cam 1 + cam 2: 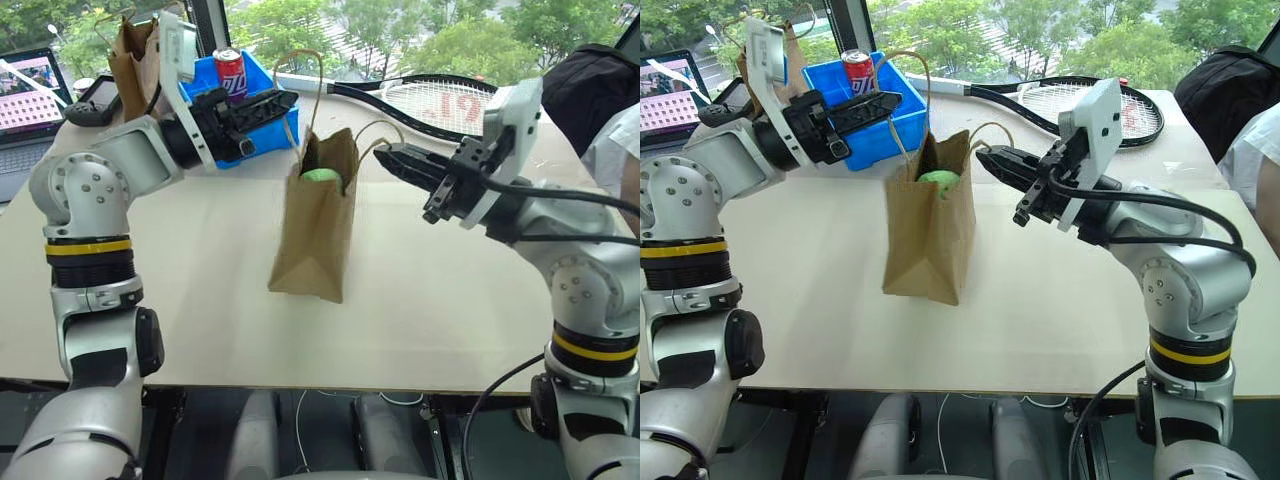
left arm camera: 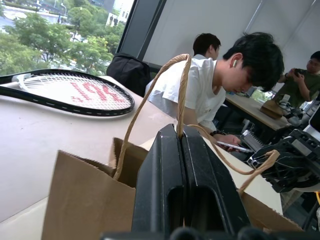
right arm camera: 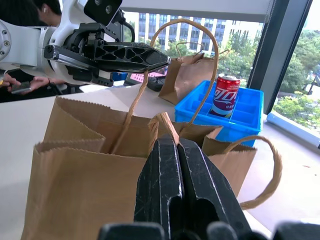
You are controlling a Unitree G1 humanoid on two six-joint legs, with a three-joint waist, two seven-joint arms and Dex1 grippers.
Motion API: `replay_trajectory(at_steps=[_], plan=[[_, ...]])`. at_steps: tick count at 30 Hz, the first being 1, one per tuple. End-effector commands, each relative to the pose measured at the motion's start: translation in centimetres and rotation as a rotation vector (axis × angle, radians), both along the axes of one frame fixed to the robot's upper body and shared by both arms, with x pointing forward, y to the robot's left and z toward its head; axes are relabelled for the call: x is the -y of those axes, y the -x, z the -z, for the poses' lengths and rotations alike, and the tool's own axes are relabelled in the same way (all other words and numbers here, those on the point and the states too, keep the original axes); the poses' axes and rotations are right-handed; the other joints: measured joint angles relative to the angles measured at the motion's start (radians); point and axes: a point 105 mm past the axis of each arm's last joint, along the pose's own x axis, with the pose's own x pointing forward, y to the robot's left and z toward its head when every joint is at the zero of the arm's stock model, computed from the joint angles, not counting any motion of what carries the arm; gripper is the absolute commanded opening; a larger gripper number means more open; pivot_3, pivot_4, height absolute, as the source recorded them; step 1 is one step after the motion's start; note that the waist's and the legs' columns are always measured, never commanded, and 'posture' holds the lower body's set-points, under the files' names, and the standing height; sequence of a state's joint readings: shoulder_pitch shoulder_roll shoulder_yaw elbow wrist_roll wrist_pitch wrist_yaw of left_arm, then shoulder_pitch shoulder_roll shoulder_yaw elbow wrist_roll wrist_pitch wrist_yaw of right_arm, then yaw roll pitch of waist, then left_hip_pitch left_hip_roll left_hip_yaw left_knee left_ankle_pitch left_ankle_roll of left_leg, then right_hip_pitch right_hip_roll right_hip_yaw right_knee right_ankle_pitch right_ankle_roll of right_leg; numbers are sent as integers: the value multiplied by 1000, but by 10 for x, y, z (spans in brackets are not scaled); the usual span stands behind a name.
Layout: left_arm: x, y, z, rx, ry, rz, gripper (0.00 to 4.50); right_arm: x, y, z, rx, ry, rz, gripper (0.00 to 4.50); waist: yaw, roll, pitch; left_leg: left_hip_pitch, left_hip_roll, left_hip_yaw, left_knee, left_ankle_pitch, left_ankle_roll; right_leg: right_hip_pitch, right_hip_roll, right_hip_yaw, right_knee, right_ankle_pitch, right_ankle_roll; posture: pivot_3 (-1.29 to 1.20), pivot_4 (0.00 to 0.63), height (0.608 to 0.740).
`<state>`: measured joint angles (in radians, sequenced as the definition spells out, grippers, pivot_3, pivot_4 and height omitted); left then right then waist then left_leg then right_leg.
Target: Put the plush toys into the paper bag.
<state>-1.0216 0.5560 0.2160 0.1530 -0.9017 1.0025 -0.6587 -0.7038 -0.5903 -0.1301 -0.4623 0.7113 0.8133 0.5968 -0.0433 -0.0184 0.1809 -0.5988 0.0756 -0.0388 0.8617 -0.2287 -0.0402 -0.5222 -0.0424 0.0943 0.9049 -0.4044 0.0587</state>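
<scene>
Bag stands between both tools — left tool clamps its handle, right tool pinched together.

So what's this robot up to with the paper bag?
It is gripping the handles of the brown paper bag standing on the table. The left gripper is shut on one cord handle, holding it up; the right gripper is shut on the handle on the bag's other side. A light-green plush toy already sits inside. No red chili toy can be seen.
</scene>
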Motion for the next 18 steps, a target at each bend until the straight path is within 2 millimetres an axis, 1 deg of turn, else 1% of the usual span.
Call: replay_trajectory(at_steps=[1, 4, 6, 7, 9, 12, 14, 16, 17, 18], plan=[[0, 7, -14, 73, 9, 6, 0, -4, 13, -16, 66, 24, -32, 7, 0, 0, 0, 0, 0, 0, 0, 0, 0, 0, 0, 0, 0, 0, 0, 0, 150, 656], [-1, 8, -10, 69, 0, 3, 0, -5, 16, -19, 77, 36, -43, 7, -1, 0, 0, 0, 0, 0, -2, 0, 0, -1, 0, 0, 0, 0, 0, 0, 150, 656], [-2, 6, -13, 88, 10, -17, 0, -5, 17, -27, 105, 26, -35, 7, -1, 0, 0, 0, 0, 0, -2, 1, 0, -1, 0, 0, 0, 0, 0, 0, 150, 656], [-2, 3, -19, 115, 23, -29, 0, -2, 14, -35, 137, 18, -7, 7, -1, 0, 0, 0, 0, 0, -2, 1, 0, -1, 0, 0, 0, 0, 0, 0, 150, 656], [0, -4, -34, 175, 67, -60, 0, 2, 9, -43, 196, 43, 43, 7, 0, 0, 0, 0, 0, 1, -2, 1, -1, -2, 0, 0, 1, 0, 0, 0, 150, 656], [7, -6, -49, 238, 109, -58, 0, 3, 6, -48, 227, 52, 61, 7, 4, 0, 0, -1, 0, 0, -2, 2, -1, -2, 0, 0, 0, 0, -1, 0, 150, 656], [10, -4, -53, 262, 119, -44, 0, 3, 6, -49, 239, 52, 62, 7, 3, 0, 0, -1, 0, 1, -3, 2, -1, -2, 0, 0, -1, 0, -1, 0, 150, 656], [11, -3, -49, 252, 101, -29, 0, -1, 9, -44, 218, 76, 40, 7, 1, 0, 0, -1, -1, 1, -5, 2, -1, -2, -1, 1, -2, 0, -1, 0, 150, 656], [12, -2, -43, 240, 80, -19, 0, -4, 10, -39, 199, 94, 25, 7, -1, 0, 0, -1, -1, 1, -6, 2, -1, -3, -1, 1, -2, 0, -1, 0, 150, 656], [12, -1, -33, 227, 36, -10, 0, -8, 12, -30, 159, 109, 0, 7, -3, 0, 0, -1, -1, 1, -7, 2, -1, -3, -1, 1, -1, 0, -1, 0, 150, 656]])
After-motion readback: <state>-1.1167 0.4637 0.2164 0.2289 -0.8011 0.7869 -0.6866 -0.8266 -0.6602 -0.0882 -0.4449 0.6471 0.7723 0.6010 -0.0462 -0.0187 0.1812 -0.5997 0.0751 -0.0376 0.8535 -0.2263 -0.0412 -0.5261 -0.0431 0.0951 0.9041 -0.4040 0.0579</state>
